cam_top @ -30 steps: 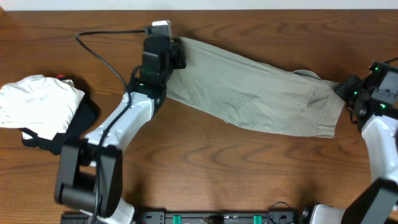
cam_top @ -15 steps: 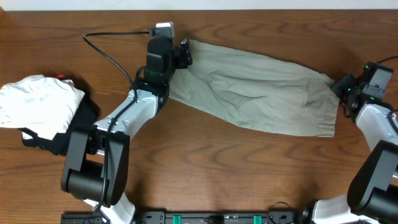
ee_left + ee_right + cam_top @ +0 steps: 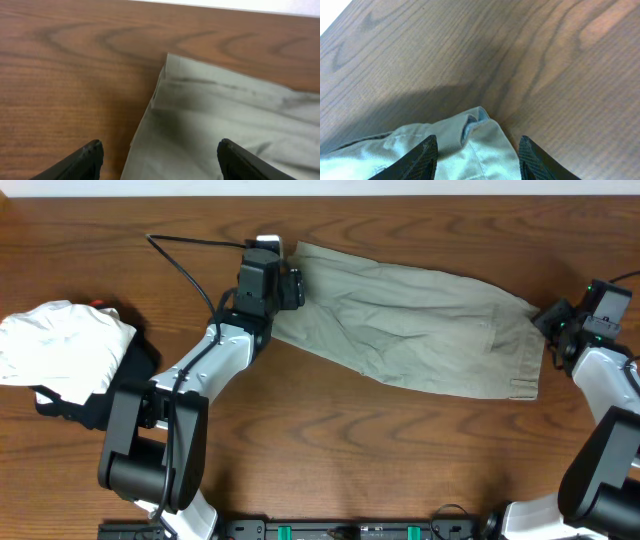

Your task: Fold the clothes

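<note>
The clothes (image 3: 410,330), pale khaki shorts folded into a long band, lie flat across the table from upper left to right. My left gripper (image 3: 292,286) hovers over their left end; in the left wrist view it (image 3: 160,145) is open, its fingers straddling the cloth's edge (image 3: 225,115) without holding it. At the right end, by the waistband corner, is my right gripper (image 3: 548,320). In the right wrist view it (image 3: 477,141) is open above the cloth (image 3: 470,150), with nothing pinched between the fingers.
A white folded garment (image 3: 60,345) lies on a black garment (image 3: 125,380) at the table's left. A black cable (image 3: 185,265) runs from the left wrist across the back left. The table's far edge runs just behind the shorts.
Both grippers have opened and let go of the shorts' ends. The cloth has settled slack on the table. The left gripper has moved lower, towards the cloth.
</note>
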### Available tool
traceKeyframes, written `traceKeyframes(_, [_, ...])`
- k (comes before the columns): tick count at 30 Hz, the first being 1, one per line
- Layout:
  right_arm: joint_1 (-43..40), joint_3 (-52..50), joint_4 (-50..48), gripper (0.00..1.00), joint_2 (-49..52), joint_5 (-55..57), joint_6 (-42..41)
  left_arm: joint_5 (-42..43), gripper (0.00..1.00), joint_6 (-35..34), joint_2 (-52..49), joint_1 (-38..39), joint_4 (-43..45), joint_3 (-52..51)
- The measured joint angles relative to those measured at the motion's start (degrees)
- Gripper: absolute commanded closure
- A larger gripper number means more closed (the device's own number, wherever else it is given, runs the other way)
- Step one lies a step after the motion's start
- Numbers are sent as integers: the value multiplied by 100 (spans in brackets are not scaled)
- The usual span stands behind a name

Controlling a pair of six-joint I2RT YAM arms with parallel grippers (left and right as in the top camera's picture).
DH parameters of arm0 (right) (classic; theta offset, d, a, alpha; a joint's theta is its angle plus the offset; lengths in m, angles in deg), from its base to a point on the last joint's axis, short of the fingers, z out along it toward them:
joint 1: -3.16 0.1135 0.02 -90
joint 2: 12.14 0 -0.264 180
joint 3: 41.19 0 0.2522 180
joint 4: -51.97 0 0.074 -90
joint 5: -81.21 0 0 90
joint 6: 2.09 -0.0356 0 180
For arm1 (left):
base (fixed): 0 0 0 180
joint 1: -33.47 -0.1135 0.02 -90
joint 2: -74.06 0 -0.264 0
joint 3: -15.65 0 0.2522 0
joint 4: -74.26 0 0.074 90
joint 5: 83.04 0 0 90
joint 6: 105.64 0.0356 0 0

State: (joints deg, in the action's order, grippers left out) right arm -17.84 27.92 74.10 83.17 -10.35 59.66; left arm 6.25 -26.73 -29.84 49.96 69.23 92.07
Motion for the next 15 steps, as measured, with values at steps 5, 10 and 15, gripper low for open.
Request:
traceKeyframes(5, [0, 0, 492, 48, -616, 52, -2, 87, 30, 195, 0, 0, -63, 0])
traceKeyframes(10, [2, 15, 1519, 34, -1335, 46, -13, 345, 29, 238, -199, 0, -103, 2])
traceKeyframes(15, [2, 22, 2444, 34, -1547, 24, 7, 452, 29, 238, -745, 0, -173, 2])
